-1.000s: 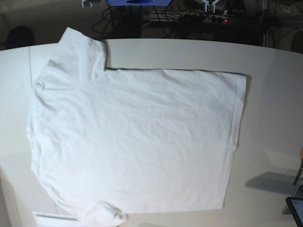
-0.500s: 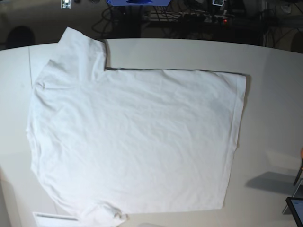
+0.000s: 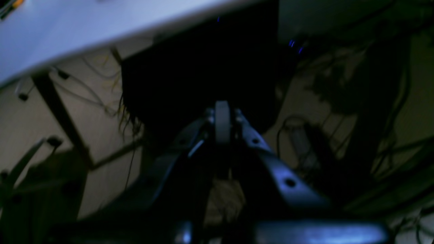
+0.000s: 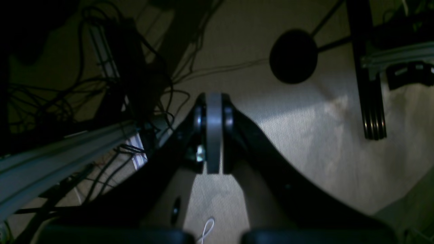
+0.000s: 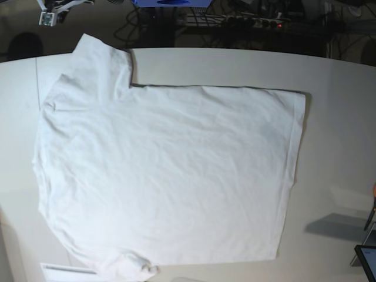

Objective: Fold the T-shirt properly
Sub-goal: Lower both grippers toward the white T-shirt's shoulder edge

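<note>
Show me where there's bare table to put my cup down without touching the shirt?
The T-shirt covers most of the table. Bare patches: the wide strip right of the shirt's hem, the band behind it along the far edge, and a narrow margin at left. The near edge is crowded.

Smooth off-white tabletop (image 5: pixel 341 117) under bright light, curved along its far edge, with a faint seam (image 5: pixel 36 76) running down its left side. Beyond that edge, deep shadow: tangled black cables (image 5: pixel 147 26), a blue box-like object (image 5: pixel 170 3) cut off by the frame's top, and a small red indicator light (image 5: pixel 279 25). Pale beige speckled floor (image 4: pixel 322 135) below (lit in one patch, dim elsewhere), crossed by loose dark wires (image 4: pixel 112 84). Round black base (image 4: pixel 293 56) on the floor, with a dark upright metal leg (image 4: pixel 369 84) nearby. Silver aluminium rail (image 4: pixel 67 149) slanting across the lower left. Dark slanting table leg (image 3: pixel 61 115) under a pale tabletop underside (image 3: pixel 84 30), blurred.
</note>
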